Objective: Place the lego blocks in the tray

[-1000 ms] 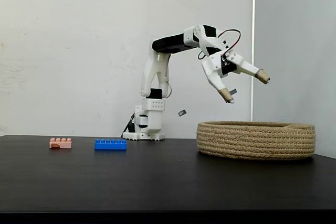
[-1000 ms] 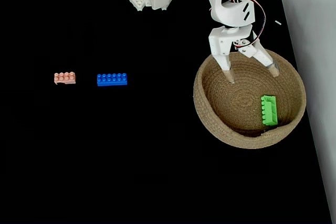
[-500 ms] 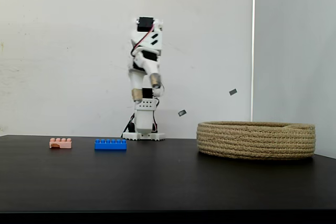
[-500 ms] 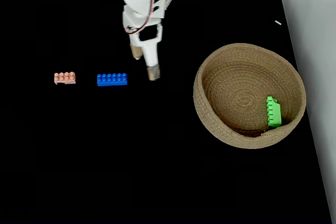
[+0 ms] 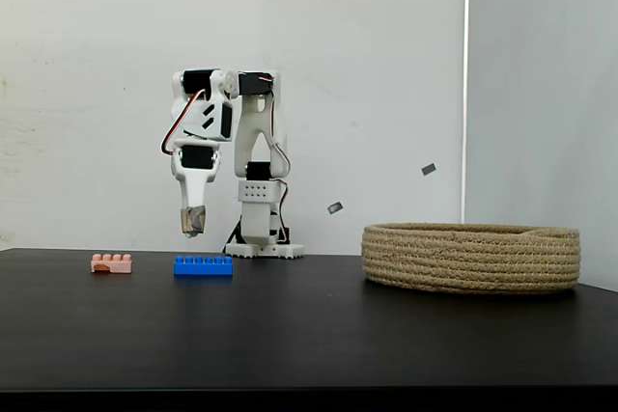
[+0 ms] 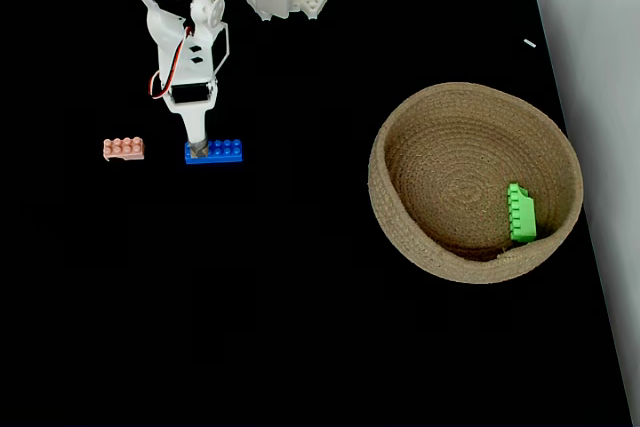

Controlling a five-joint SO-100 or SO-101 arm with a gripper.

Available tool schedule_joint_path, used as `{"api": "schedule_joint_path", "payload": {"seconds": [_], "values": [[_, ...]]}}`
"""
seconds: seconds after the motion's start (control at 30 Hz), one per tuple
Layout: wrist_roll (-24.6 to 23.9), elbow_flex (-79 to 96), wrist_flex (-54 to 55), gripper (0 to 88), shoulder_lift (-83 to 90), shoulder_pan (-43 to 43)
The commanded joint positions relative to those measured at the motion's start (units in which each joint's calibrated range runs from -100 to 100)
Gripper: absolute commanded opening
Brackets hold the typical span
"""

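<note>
The gripper [image 5: 193, 223] hangs above the left end of the blue brick [image 6: 214, 151]; whether its fingers stand apart cannot be told. Descending off-centre could tip the brick. The pink brick [image 6: 123, 149] lies left, the green brick [image 6: 519, 212] inside the tray [image 6: 400, 127].

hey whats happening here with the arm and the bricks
A small robot arm is sorting lego bricks into a rope tray. The green brick already lies inside it, by the wall. The blue brick and pink brick sit on the black table. The gripper hangs above the blue brick's end, holding nothing.
</note>
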State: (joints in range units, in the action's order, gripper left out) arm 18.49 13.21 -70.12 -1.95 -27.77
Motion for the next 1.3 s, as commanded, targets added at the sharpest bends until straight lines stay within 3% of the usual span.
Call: {"api": "schedule_joint_path", "payload": {"seconds": [0.0, 0.7, 0.9, 0.97, 1.27], "values": [[0.7, -1.7, 2.9, 23.4, -1.1, 0.1], [0.0, 3.6, 10.3, 17.0, -5.7, 2.6], [-0.3, 5.7, 12.8, 0.1, -6.1, 3.0], [-0.2, 6.3, 12.8, 0.0, -6.0, 3.0], [2.3, -7.4, 0.4, 0.0, 4.0, 6.1]]}}
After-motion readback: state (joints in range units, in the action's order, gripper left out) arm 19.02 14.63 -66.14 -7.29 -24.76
